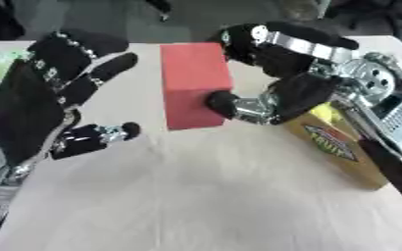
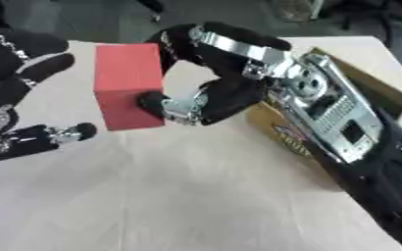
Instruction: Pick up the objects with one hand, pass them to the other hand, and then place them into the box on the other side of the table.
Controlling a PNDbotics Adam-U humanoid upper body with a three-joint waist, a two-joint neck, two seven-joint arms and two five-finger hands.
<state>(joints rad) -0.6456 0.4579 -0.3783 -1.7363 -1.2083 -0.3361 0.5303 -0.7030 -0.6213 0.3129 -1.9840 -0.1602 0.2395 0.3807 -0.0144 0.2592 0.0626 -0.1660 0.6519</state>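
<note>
A red rectangular block [image 1: 192, 83] hangs upright above the light cloth-covered table [image 1: 204, 196]. My right hand [image 1: 282, 93] comes in from the right and pinches it, thumb on the near face and fingers over the far top edge. To the block's left my left hand [image 1: 41, 103] stands open, palm toward the block, fingers spread and thumb out below, apart from the block. A brown cardboard box [image 1: 346, 149] with a printed label lies on the table's right side, partly hidden behind my right arm.
A green thing [image 1: 3, 61] shows at the far left edge of the table. Dark floor and dark shapes lie beyond the table's far edge. Empty tabletop fills the near middle.
</note>
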